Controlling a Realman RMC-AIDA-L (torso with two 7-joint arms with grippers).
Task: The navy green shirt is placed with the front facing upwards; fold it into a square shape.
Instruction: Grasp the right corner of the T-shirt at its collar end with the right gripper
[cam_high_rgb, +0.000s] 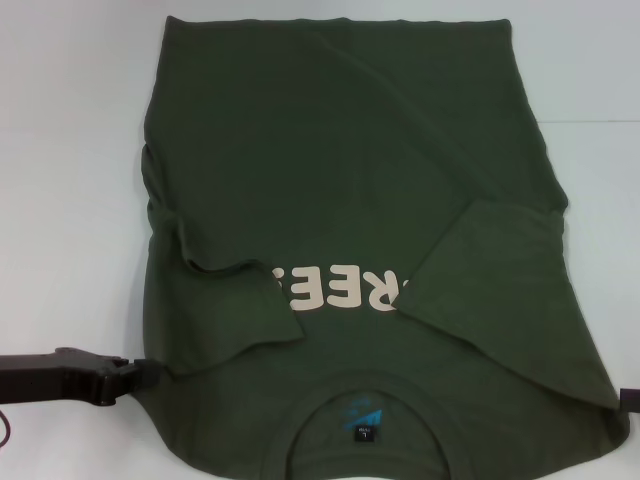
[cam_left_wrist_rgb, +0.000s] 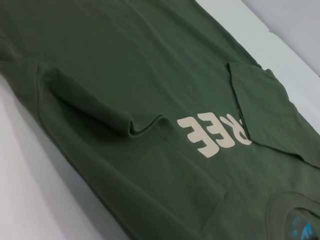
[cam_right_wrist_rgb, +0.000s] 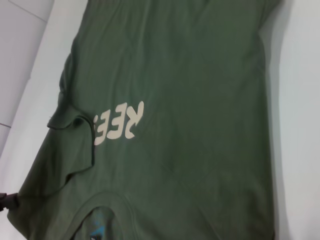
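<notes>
The navy green shirt lies spread front-up on the white table, its collar and black neck label nearest me. Both sleeves are folded inward over the chest, the left sleeve and the right sleeve, partly covering the pale letters. My left gripper sits low at the shirt's left shoulder edge, touching the cloth. Only a dark sliver of my right gripper shows at the shirt's right shoulder. Both wrist views show the shirt and its letters.
Bare white table surrounds the shirt on the left, right and far sides. A seam in the table surface runs beyond the shirt's right side. The shirt's hem lies near the far edge of the view.
</notes>
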